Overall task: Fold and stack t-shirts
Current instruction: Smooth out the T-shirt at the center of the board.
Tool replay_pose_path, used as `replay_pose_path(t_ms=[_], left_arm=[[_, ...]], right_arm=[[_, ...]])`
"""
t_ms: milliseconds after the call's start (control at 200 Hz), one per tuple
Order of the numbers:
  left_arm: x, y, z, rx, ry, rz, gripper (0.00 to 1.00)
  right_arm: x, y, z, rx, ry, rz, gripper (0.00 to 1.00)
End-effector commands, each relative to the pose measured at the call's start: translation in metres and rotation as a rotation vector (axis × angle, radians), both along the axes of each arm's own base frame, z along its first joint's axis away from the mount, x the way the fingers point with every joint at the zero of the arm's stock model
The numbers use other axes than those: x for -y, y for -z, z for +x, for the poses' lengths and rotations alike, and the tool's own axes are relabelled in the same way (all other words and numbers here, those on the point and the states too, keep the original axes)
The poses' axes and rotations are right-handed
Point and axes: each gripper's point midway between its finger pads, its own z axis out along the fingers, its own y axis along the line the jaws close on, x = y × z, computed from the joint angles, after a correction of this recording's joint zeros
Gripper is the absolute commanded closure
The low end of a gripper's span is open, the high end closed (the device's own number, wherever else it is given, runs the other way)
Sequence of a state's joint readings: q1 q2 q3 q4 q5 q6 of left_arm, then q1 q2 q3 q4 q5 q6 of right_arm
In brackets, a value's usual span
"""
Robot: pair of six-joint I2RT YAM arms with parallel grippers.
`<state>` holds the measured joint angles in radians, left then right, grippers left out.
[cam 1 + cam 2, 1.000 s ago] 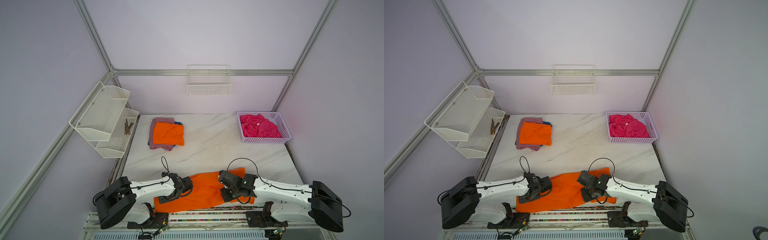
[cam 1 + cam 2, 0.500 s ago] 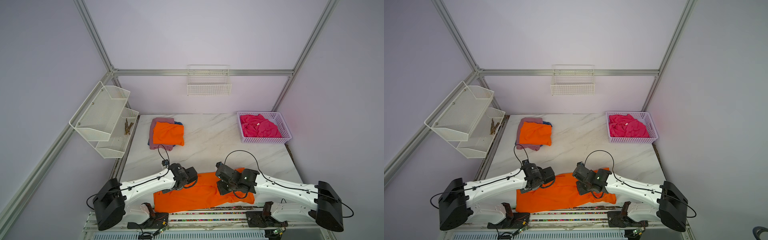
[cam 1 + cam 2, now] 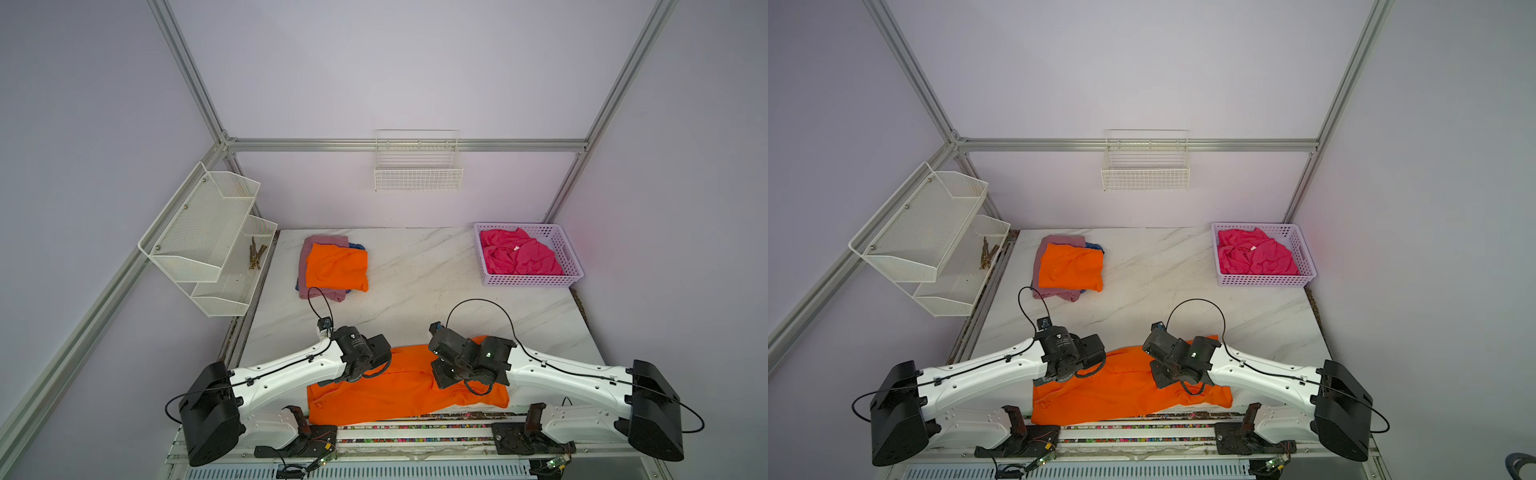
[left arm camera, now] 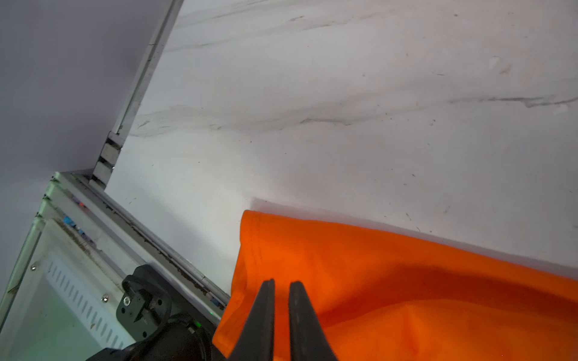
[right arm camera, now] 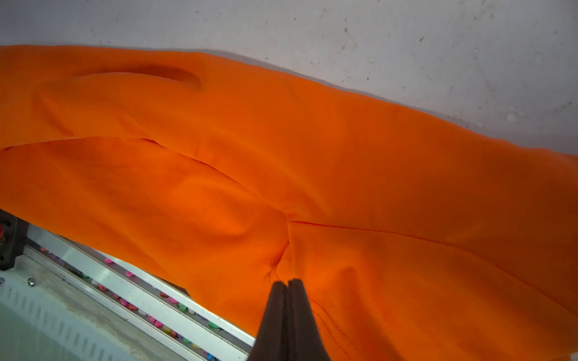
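Right wrist view: right gripper (image 5: 287, 281) clamped on puckered orange t-shirt (image 5: 312, 156).
Left wrist view: left gripper (image 4: 284, 283) narrow, cloth between fingers (image 4: 266, 312).
Top views: fingertips hidden under wrists (image 3: 359, 353).

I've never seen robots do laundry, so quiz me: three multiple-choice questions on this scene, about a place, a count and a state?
1. Where is the hot pink shirt? A) on the floor B) on a wall hook C) in the lilac basket
2. How many orange shirts show? A) one B) two C) three
3. The right gripper is: A) shut on the spread orange shirt B) wide open C) holding a hanger

C: it lies crumpled inside the basket. B: a folded orange shirt tops the pile, the spread one lies in front. A: its jaws meet on puckered cloth.
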<state>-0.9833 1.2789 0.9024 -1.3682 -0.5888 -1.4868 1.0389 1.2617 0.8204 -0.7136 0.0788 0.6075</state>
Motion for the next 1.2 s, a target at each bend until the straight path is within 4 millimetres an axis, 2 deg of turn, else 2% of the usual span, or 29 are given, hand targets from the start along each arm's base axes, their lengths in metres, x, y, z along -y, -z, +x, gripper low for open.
replay_pose_path(t_ms=[0,165,360,435,615,710,810,920,975,1015,1105,1195], left_arm=[[0.026,0.004,0.015,0.046,0.124,-0.103,0.86],[0.033,0.017,0.019,0.032,0.163,-0.084,0.87],[0.047,0.032,0.011,-0.044,0.209,-0.134,0.89],[0.04,0.032,0.004,-0.062,0.197,-0.133,0.89],[0.006,0.028,-0.019,-0.105,0.091,-0.074,0.85],[0.004,0.027,-0.022,-0.078,0.076,-0.107,0.85],[-0.001,0.025,-0.026,-0.046,0.091,-0.089,0.81],[-0.005,0.034,-0.033,-0.063,0.082,-0.072,0.79],[-0.002,0.035,-0.034,-0.06,0.107,-0.058,0.66],[0.0,0.035,-0.034,-0.058,0.128,-0.045,0.6],[0.0,0.038,-0.038,-0.07,0.134,-0.019,0.56],[-0.004,0.043,-0.042,-0.09,0.121,0.008,0.54]], right_arm=[[-0.003,0.002,0.007,0.041,-0.01,-0.006,1.0],[-0.011,0.007,0.008,0.029,-0.024,-0.006,1.0],[-0.014,0.005,0.012,0.039,-0.025,-0.008,1.0],[-0.015,0.006,0.012,0.037,-0.023,-0.009,1.0],[-0.017,0.005,0.015,0.047,-0.032,-0.01,1.0],[-0.018,0.005,0.017,0.055,-0.032,-0.017,1.0],[-0.018,0.005,0.017,0.057,-0.027,-0.01,0.91],[-0.017,0.003,0.017,0.065,-0.022,-0.003,0.76],[-0.015,-0.002,0.019,0.084,-0.015,0.007,0.73],[-0.015,-0.006,0.021,0.1,-0.011,0.017,0.7],[-0.011,-0.013,0.024,0.129,0.011,0.024,0.68],[-0.007,-0.011,0.023,0.128,0.016,0.006,0.68]])
